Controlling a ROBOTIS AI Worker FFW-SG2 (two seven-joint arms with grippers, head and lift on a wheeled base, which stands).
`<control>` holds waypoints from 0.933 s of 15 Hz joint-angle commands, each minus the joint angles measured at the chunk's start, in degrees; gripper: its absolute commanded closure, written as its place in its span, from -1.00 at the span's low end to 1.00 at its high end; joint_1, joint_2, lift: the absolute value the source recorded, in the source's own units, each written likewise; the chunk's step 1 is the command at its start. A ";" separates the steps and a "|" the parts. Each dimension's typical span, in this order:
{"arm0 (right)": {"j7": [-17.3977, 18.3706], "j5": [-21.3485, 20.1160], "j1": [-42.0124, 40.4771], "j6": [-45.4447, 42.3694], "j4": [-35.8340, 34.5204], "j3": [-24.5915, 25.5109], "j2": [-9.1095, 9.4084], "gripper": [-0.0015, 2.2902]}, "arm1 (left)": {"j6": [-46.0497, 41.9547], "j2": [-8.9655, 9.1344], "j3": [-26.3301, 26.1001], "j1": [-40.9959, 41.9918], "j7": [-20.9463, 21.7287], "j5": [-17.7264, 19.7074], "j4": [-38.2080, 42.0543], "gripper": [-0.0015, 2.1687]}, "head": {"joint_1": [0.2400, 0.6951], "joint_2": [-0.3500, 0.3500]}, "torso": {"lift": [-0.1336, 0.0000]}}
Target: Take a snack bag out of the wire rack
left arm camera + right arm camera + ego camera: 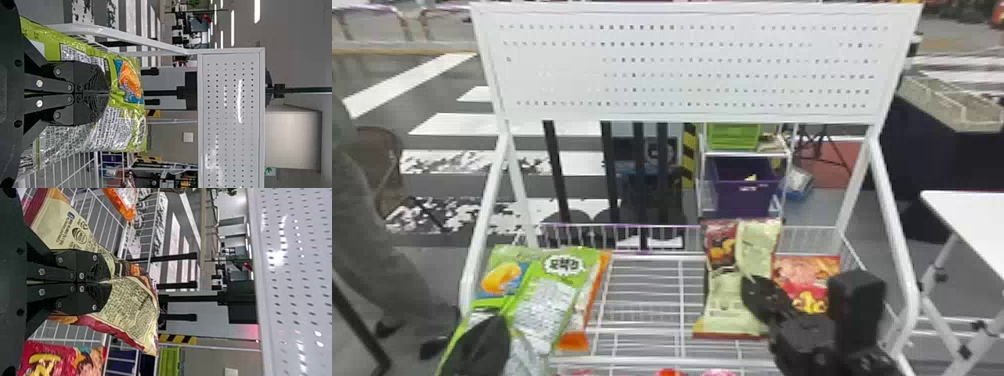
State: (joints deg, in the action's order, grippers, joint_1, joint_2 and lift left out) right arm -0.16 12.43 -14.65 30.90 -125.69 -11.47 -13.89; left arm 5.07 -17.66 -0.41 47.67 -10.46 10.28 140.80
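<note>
Fingers of the right tool pinch a beige bag; the left tool, likewise closed, rests against a green bag; wire rack beneath.

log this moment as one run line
left gripper: shut, resting against green snack bag | right gripper: shut on cream snack bag | red snack bag: in wire rack

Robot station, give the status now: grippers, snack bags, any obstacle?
Left gripper shut, resting against green bag, right gripper shut on beige bag. Neither bag out of wire rack yet. Red bag close beside the beige one, might catch.
</note>
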 commanded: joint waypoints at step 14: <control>-6.87 -2.59 -40.37 -33.05 -16.17 21.58 8.17 0.96 | -0.01 -0.18 -0.73 -0.48 0.09 0.00 -0.17 0.62 | 0.14 0.00 | 1.00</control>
State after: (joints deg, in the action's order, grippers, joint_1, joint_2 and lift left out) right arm -6.79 9.81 -54.35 -1.16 -141.35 9.74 -6.01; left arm 5.06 -17.93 -1.05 47.20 -10.43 10.28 140.62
